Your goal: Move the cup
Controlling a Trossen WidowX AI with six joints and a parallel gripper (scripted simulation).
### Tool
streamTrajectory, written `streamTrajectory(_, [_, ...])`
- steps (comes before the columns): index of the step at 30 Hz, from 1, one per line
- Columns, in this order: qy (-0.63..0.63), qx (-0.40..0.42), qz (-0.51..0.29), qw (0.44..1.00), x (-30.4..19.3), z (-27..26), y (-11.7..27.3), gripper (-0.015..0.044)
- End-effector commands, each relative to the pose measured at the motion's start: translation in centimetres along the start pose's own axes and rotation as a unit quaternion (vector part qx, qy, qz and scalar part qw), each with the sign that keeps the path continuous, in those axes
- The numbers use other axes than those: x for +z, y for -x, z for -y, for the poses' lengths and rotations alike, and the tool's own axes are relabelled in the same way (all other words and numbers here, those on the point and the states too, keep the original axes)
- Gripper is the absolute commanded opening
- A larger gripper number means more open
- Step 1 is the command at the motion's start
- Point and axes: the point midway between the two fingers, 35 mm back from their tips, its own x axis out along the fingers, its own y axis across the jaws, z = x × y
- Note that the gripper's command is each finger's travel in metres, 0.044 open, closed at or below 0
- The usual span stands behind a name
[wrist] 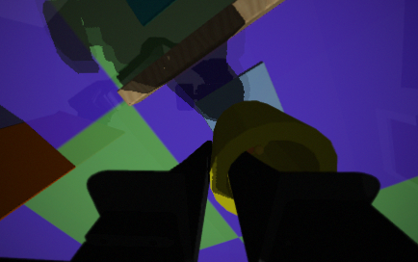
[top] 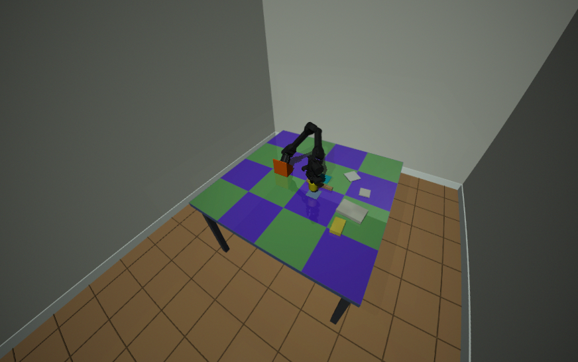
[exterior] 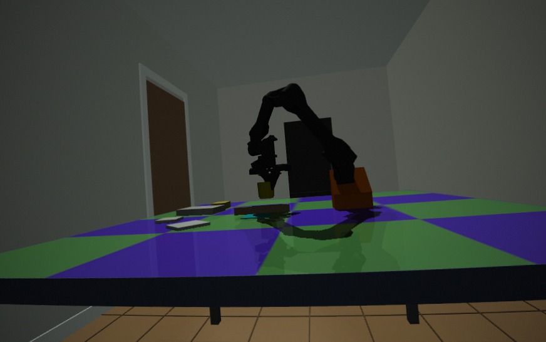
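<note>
The yellow cup (wrist: 270,149) hangs clear above the light blue pad (wrist: 257,87), pinched by its near rim wall between the black gripper (wrist: 219,166) fingers, which are clenched on it. It looks rigid, light and smooth-walled, so a one-sided rim hold probably lets it swing or slip; keeping it upright matters for the marbles, barely visible inside. A wooden bar (wrist: 193,50) lies just beyond, with the teal pad (wrist: 149,7) on its far side.

Yellow cup (wrist: 270,149) lifted off table, tilted, above light-blue pad (wrist: 260,84).
</note>
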Motion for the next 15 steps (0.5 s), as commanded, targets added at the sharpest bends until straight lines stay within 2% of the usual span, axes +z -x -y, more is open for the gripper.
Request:
streamTrajectory(1, [0.006,-0.005,-0.003,1.000,0.03,-0.02,0.84,0.0000])
streamTrajectory(15, [0.001,-0.001,0.000,1.000,-0.10,-0.13,0.45,0.0000])
